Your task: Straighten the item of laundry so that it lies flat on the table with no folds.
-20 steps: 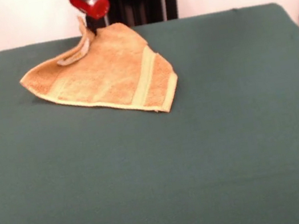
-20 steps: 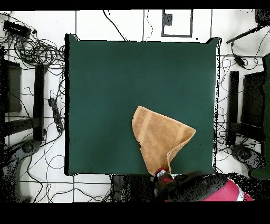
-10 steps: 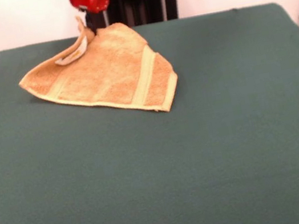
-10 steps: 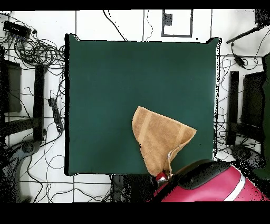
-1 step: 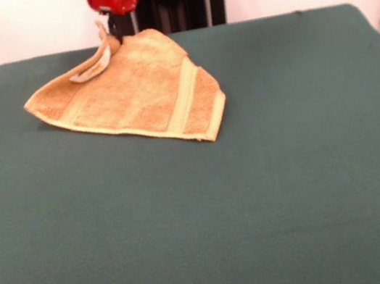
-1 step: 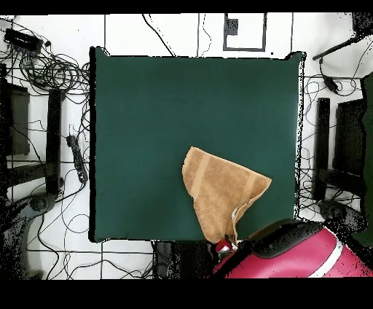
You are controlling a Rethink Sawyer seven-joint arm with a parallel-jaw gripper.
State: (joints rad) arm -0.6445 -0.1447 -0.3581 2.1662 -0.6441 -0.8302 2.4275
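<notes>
The item of laundry (image 5: 133,93), an orange-tan towel with paler bands, lies folded into a rough triangle at the table's (image 5: 258,196) far left. One corner is turned over and stands up at the far edge, right beside my gripper (image 5: 119,25). Only the gripper's red collar and dark lower part show at the picture's top. From above, the item of laundry (image 6: 222,191) sits near the lower right of the table (image 6: 160,109), its point reaching the edge by my gripper (image 6: 224,246). The red arm covers most of the gripper there.
The bulky red arm (image 6: 291,251) overhangs the table's lower right corner in the overhead view. Cables and dark stands (image 6: 55,131) line the floor on both sides of the table.
My gripper has turned a little at the towel's raised corner, while the towel has barely shifted. The red arm has swung into the overhead view at the lower right.
</notes>
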